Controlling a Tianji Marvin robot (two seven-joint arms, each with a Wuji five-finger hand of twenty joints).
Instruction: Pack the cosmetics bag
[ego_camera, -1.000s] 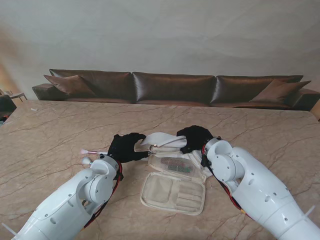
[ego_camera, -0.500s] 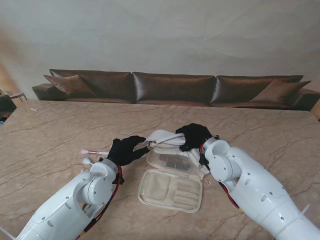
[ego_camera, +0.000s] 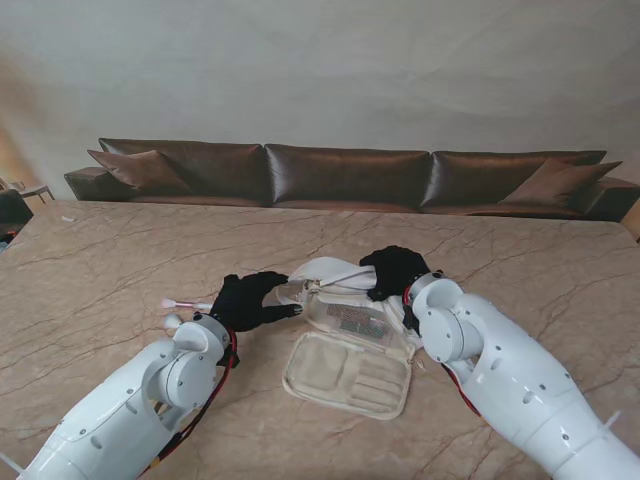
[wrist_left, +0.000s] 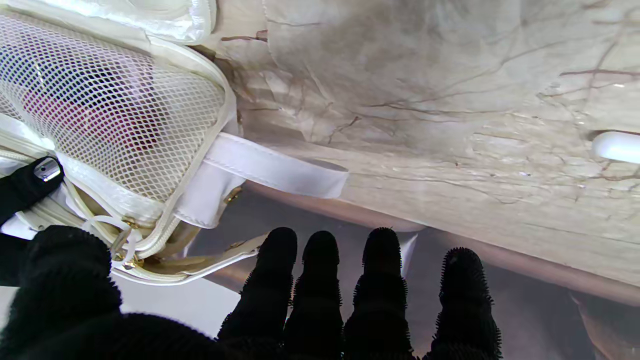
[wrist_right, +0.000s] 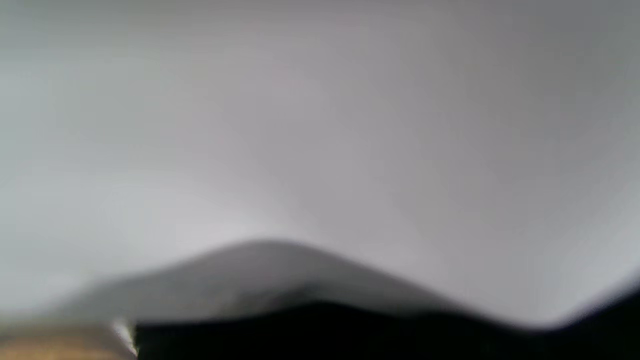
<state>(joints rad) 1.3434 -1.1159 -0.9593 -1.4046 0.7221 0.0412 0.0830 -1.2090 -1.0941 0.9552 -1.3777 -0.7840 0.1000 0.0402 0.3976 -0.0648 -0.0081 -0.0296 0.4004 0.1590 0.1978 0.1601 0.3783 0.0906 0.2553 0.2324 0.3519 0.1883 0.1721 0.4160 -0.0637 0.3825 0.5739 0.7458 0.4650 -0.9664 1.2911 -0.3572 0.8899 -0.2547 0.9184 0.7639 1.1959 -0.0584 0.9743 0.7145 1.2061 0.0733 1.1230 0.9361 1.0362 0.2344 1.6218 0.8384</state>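
Note:
The white cosmetics bag (ego_camera: 347, 374) lies open in the middle of the table, its near half showing brush slots. Its far half, a mesh pocket (ego_camera: 350, 317) with dark and red items inside (wrist_left: 100, 105), is tilted up. My right hand (ego_camera: 395, 270) is shut on the bag's white top flap (ego_camera: 325, 270); blurred white fabric fills the right wrist view (wrist_right: 320, 150). My left hand (ego_camera: 250, 298) is at the bag's left corner. Its fingers (wrist_left: 320, 280) are stretched out and apart, and the thumb (wrist_left: 65, 270) rests by the zip (wrist_left: 125, 235). The bag's strap (wrist_left: 280, 172) hangs free.
A pink-tipped stick (ego_camera: 185, 303) and a small white round thing (ego_camera: 173, 322) lie on the marble table (ego_camera: 110, 270) left of my left hand. A brown sofa (ego_camera: 345, 175) stands beyond the table's far edge.
The mesh half of the bag has been raised and tilted further, and the near half has swung slightly to the right. My left hand has stayed in place.

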